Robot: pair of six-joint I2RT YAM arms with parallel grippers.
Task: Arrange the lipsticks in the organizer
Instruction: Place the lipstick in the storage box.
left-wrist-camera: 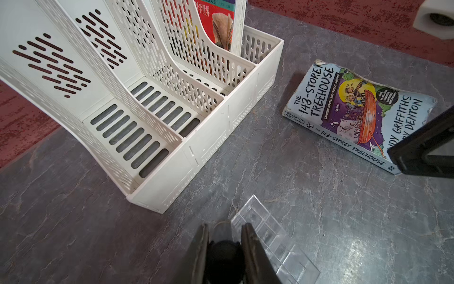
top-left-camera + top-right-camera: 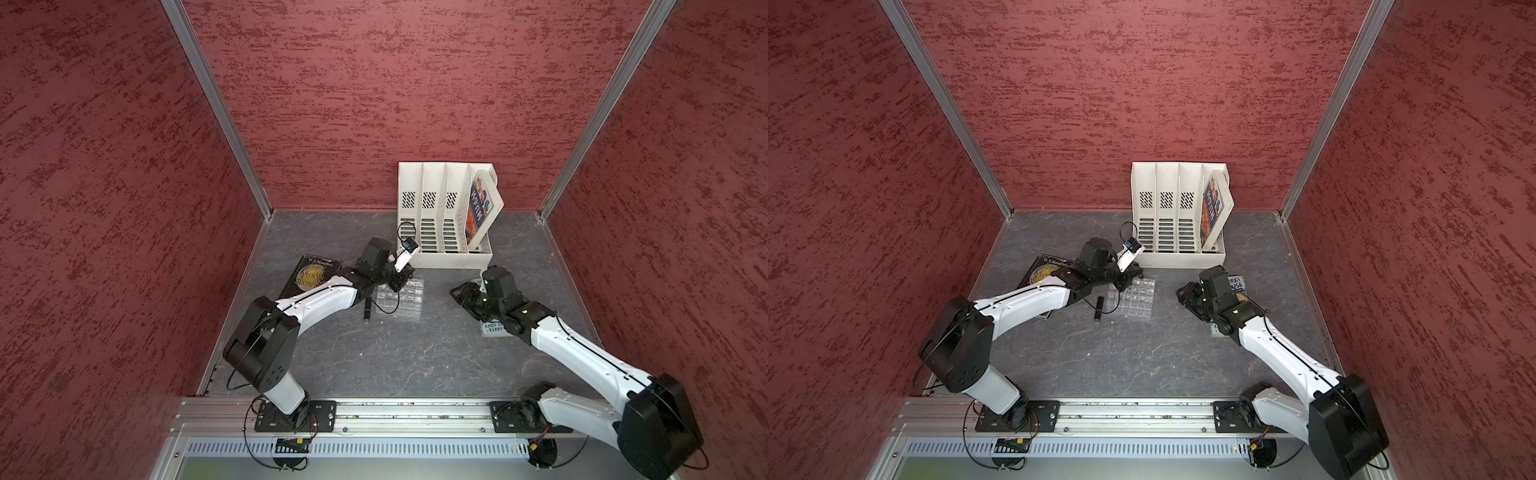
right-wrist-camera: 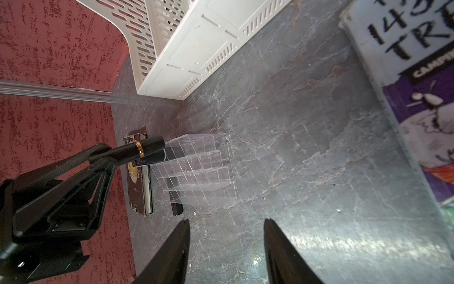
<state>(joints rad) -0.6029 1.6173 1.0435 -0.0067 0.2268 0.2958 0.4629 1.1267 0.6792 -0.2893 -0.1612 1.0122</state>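
Left gripper (image 1: 225, 227): clenched on a black lipstick (image 3: 149, 147) with a gold band. It grips the tube by its rear part, and in the left wrist view the tube's round end sits pinched between the two fingers.
Black lipstick: held off the table and tilted. Its free end is at the upper edge of the organizer (image 3: 201, 172), at the corner on the left arm's side nearest the file rack. Whether it touches the plastic cannot be told.
Organizer: a clear tray with a grid of square cells, standing flat on the grey marbled table (image 2: 395, 365) between the two arms.
Second lipstick (image 2: 367, 311): black, lying on the table just beside the organizer on the left arm's side, under the left forearm in both top views.
Right gripper (image 3: 226, 220): jaws spread apart with nothing between them. It is low over bare table, well apart from the organizer on the right arm's side, and points toward it.
File rack (image 2: 453, 259): white and slotted, just behind the organizer, with one colourful book (image 2: 478, 203) leaning in its end slot.
Dark book (image 2: 309, 272): lies flat beyond the second lipstick, on the same side of the organizer, partly under the left arm.
Treehouse book (image 1: 344, 108): lies flat, well apart from the organizer on the right arm's side, below the right wrist.
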